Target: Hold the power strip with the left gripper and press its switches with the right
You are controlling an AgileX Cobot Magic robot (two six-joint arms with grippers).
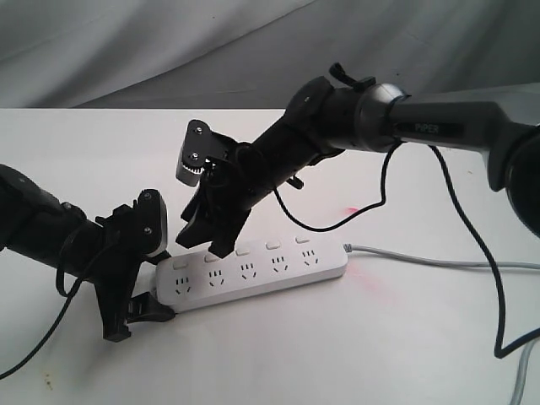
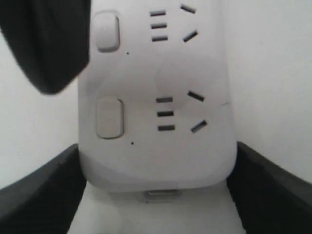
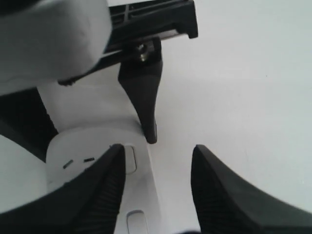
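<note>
The white power strip (image 1: 253,272) lies on the table with its row of switches (image 1: 243,251) along the far edge. My left gripper (image 1: 139,319) grips its left end; in the left wrist view its black fingers (image 2: 44,195) press both sides of the power strip (image 2: 156,161). My right gripper (image 1: 207,243) hovers over the leftmost switches. The right wrist view shows the right gripper (image 3: 157,148) open, one fingertip over the end switch (image 3: 130,158), the other over bare table. Its finger (image 2: 44,44) is blurred beside a switch (image 2: 108,118).
The strip's grey cord (image 1: 439,260) runs right across the white table (image 1: 380,337). A black cable (image 1: 472,245) hangs from the right arm and loops onto the table. A grey cloth backdrop (image 1: 169,51) stands behind.
</note>
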